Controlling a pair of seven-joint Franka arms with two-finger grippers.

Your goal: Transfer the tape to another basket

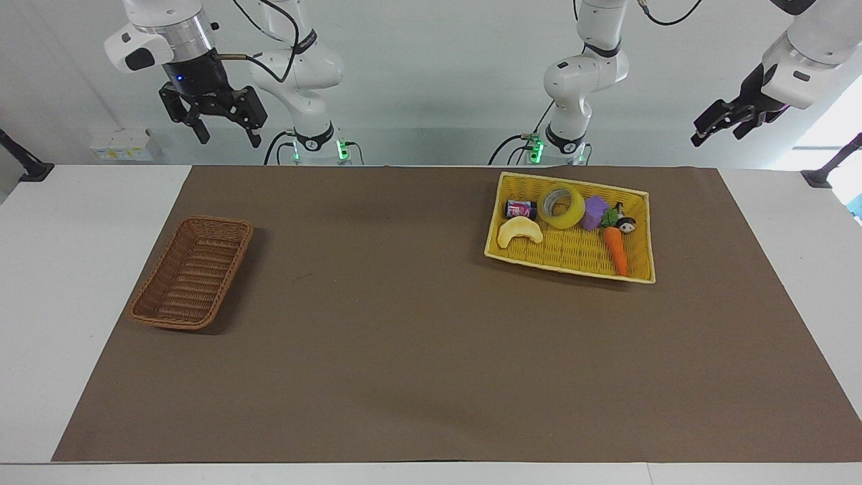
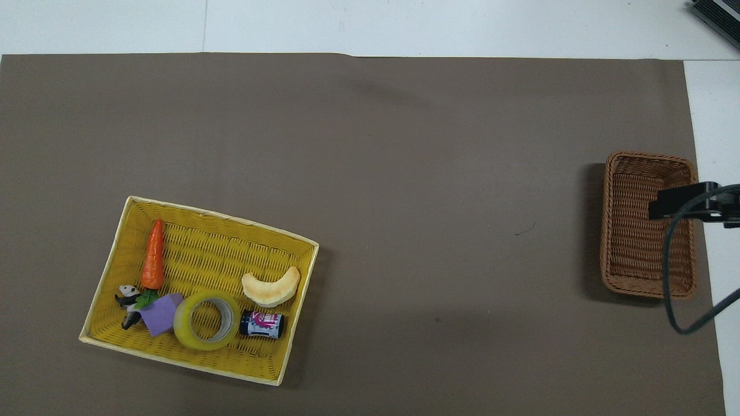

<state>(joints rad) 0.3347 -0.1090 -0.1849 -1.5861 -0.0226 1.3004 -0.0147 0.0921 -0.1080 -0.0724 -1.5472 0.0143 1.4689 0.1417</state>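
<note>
The tape (image 1: 570, 216) is a translucent yellow roll lying in the bright yellow basket (image 1: 572, 254), at the basket's edge nearest the robots; it also shows in the overhead view (image 2: 184, 323). The brown wicker basket (image 1: 192, 273) stands empty toward the right arm's end of the table, also seen from overhead (image 2: 630, 248). My right gripper (image 1: 227, 138) is open and empty, raised high over that end. Part of it shows over the wicker basket's edge in the overhead view (image 2: 673, 202). My left gripper (image 1: 722, 128) is open and empty, raised high past the yellow basket at the left arm's end.
In the yellow basket with the tape lie a pale crescent toy (image 1: 519, 230), a small dark can (image 1: 520, 209), a purple block (image 1: 595, 211), a carrot (image 1: 615, 250) and a small panda figure (image 1: 627, 224). A brown mat (image 1: 404, 337) covers the table.
</note>
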